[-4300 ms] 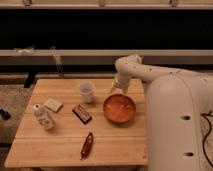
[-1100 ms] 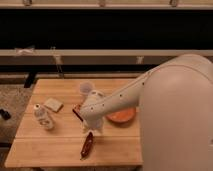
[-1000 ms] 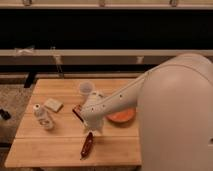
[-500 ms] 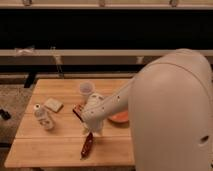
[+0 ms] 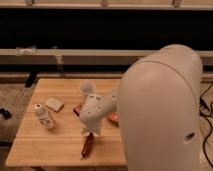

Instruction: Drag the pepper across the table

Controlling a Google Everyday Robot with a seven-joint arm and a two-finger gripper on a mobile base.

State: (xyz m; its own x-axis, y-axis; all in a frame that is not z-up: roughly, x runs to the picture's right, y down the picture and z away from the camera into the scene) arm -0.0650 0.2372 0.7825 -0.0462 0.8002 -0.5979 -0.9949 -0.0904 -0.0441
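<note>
**While the gripper (image 5: 91, 132) hangs low, the pepper (image 5: 88, 145) lies near the front edge of the table (image 5: 35, 147)**

Because the robot's pale, rounded body (image 5: 162, 110) fills the right half of the frame, only the left and middle of the light wooden table can be seen. From that body the arm (image 5: 97, 111) reaches leftward and down over the tabletop. It ends in a white wrist, with the white gripper below it in the lower centre of the picture. The gripper sits right at the upper end of the pepper. It is partly open and not pinching the pepper, but whether it touches the pepper at all cannot be told.

The pepper is a slim, dark-red shape lying on the wood in the lower centre of the frame. It runs nearly straight down the picture, leaning slightly to the left, and its lower tip is close to the front edge of the table.

Above the arm, toward the back of the table, stands a small translucent cup (image 5: 86, 88). A dark red packet (image 5: 77, 109) peeks out just left of the wrist, mostly hidden by it. A sliver of an orange bowl (image 5: 113, 118) shows to the right of the arm, between it and the robot's body. On the left side of the table lies a pale flat piece (image 5: 54, 104). A small white bottle (image 5: 44, 118) stands just below and left of that piece, well apart from the pepper.
</note>
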